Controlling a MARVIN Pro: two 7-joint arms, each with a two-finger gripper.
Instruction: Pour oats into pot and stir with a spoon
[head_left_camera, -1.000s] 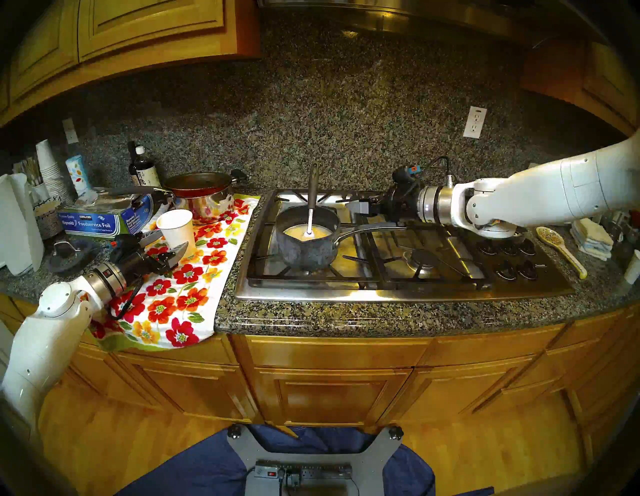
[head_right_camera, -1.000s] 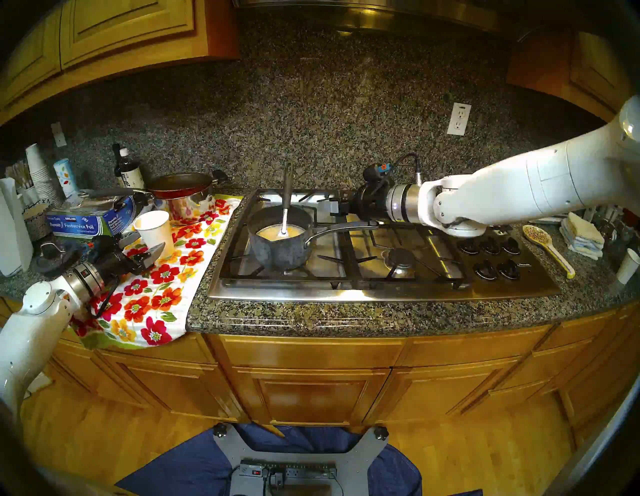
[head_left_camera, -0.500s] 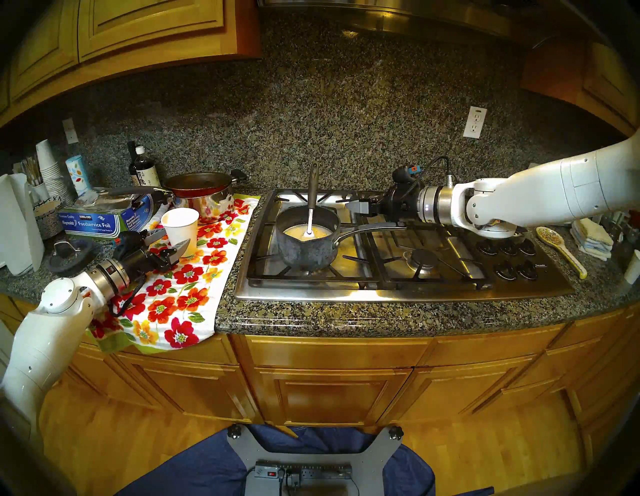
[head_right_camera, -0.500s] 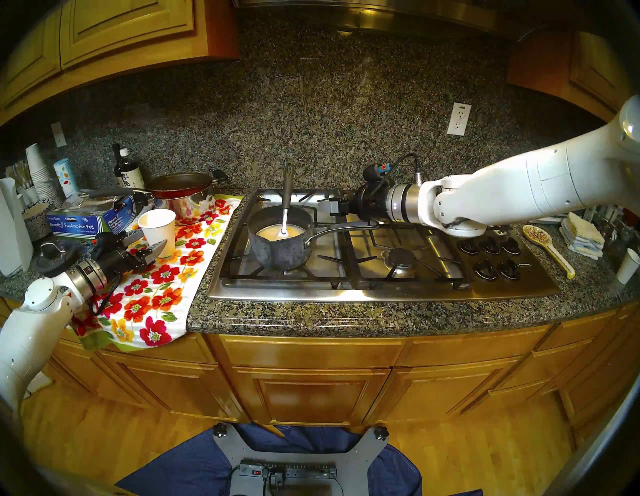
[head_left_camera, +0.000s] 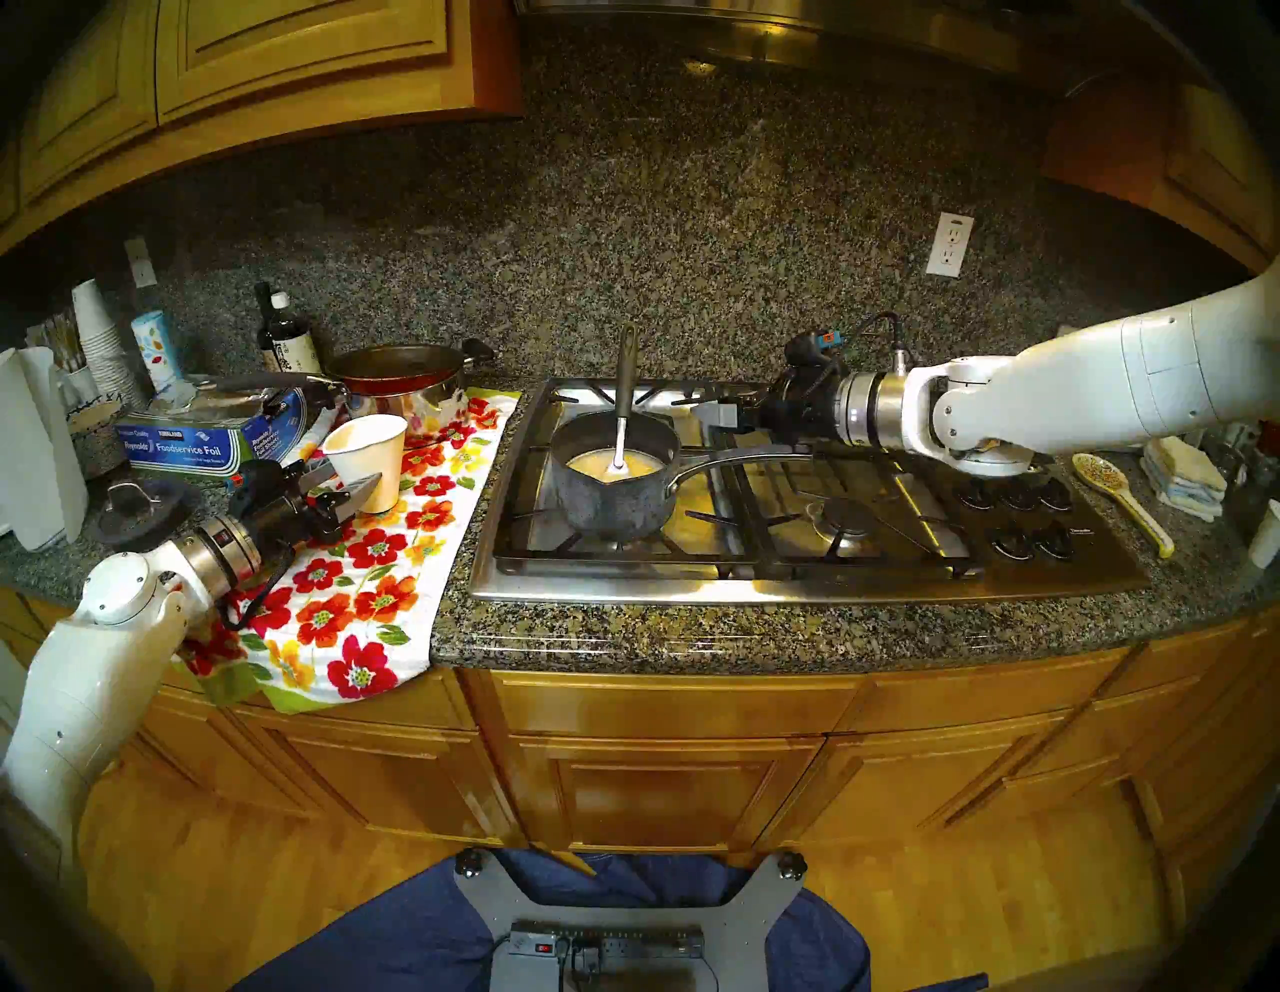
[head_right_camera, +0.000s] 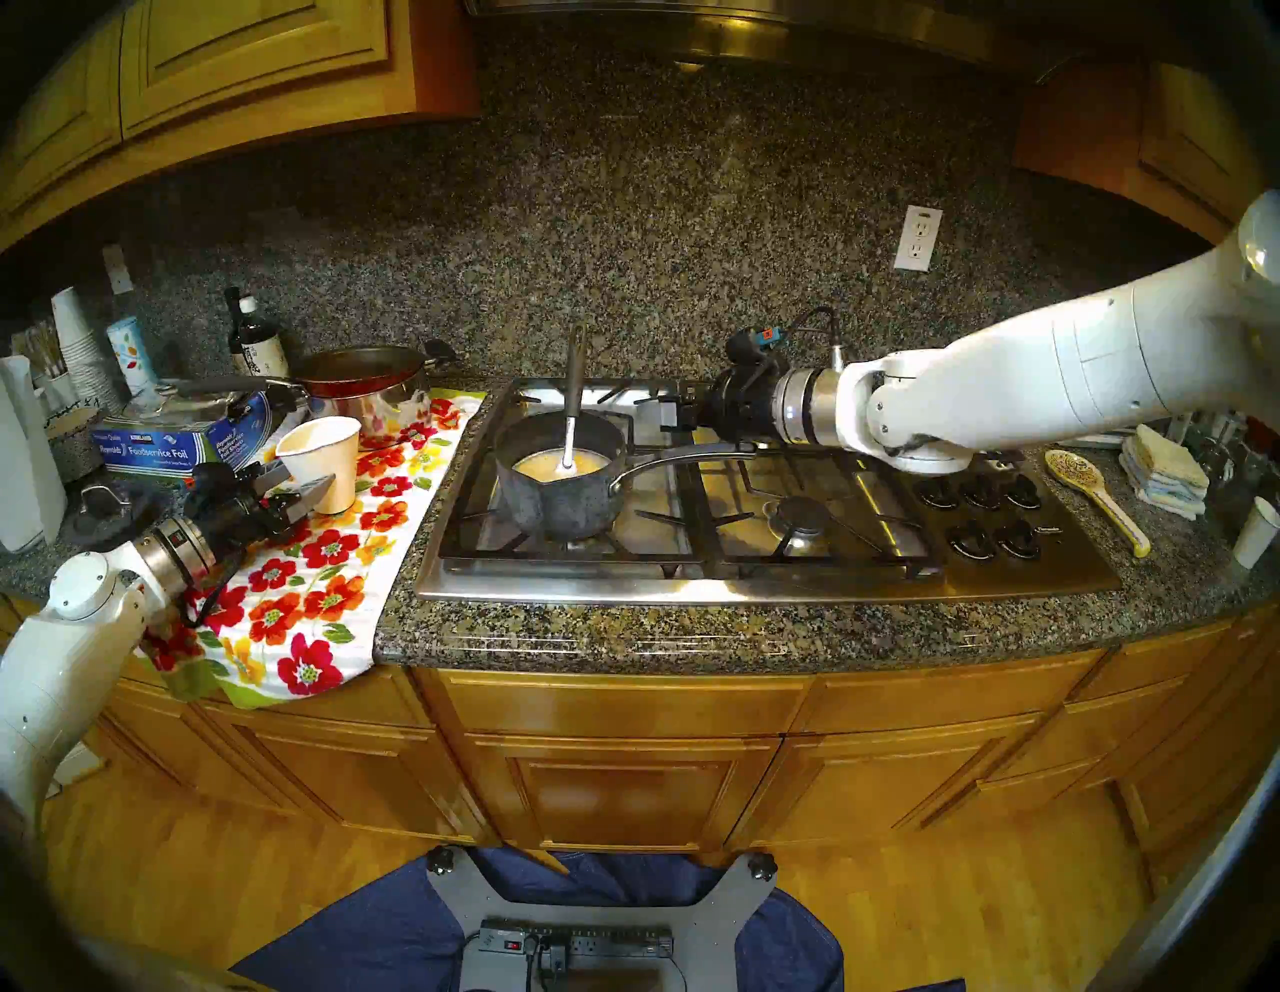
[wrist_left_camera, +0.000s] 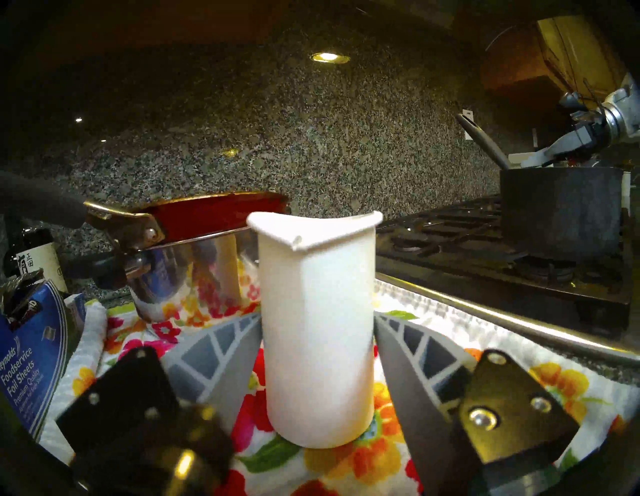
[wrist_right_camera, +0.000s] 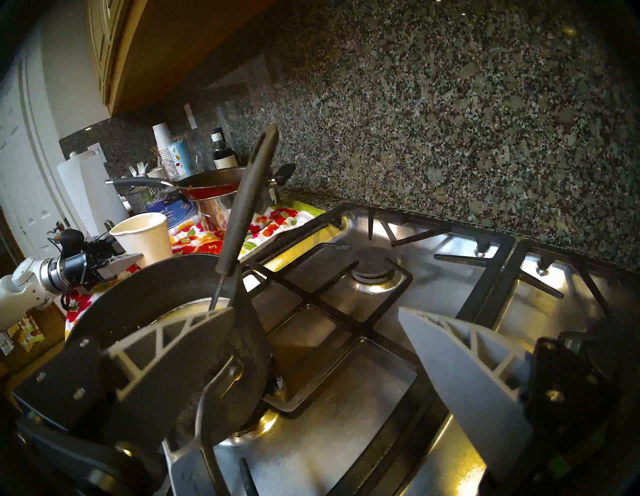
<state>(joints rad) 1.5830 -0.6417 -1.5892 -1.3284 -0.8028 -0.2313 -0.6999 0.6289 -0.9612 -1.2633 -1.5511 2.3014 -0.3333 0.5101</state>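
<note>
A: Why is the white paper cup (head_left_camera: 367, 461) at the left of the head view pinched out of round?

B: The left gripper (wrist_left_camera: 317, 350) is clamped on its lower wall, fingers pressing from both sides, so the rim buckles. The cup stands on the flowered towel (head_left_camera: 360, 596), probably gripped low to leave the lip free for pouring. Its inside looks pale; no oats can be made out.

A: And the small dark grey saucepan (head_left_camera: 613, 485)?

B: Centre frame, on the stove grate (head_left_camera: 734, 547), holding yellowish liquid (head_left_camera: 613, 463). The grey-handled steel spoon (head_left_camera: 625, 388) leans inside it, ready for stirring.

A: The right gripper (wrist_right_camera: 318, 343)?

B: Its jaws stand wide apart, empty, just right of the saucepan, likely waiting for that spoon.
</note>
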